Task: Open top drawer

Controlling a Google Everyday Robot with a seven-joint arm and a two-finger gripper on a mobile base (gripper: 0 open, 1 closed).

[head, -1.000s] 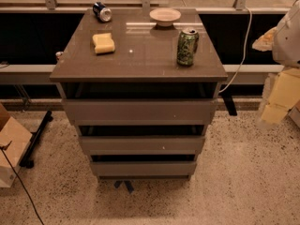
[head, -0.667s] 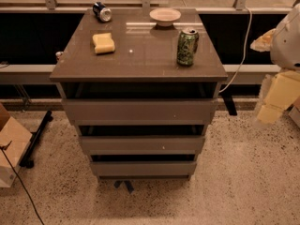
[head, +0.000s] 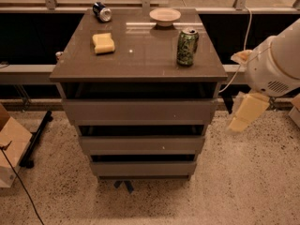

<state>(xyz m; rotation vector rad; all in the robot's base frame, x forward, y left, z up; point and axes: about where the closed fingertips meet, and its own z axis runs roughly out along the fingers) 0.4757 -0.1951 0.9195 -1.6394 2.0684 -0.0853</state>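
Observation:
The top drawer (head: 140,110) is the widest of three grey-brown drawer fronts under the cabinet top, plain and handleless, with a dark gap above it. The mid drawer front (head: 140,144) has a tiny white dot, and the narrowest front (head: 143,168) is at the bottom. My white arm (head: 276,64) comes in from the right edge. Its cream-coloured gripper (head: 244,114) hangs to the right of the cabinet at the top drawer's height, apart from it.
On the cabinet top (head: 140,64) stand a green can (head: 187,46), a yellow sponge (head: 103,43), a pale bowl (head: 165,16) and a blue can lying on its side (head: 101,11). A cardboard box (head: 11,146) and a black stand (head: 35,139) are on the floor at left.
My arm and gripper have moved left and slightly down, closer to the cabinet's right side. The drawers and the things on top have not moved.

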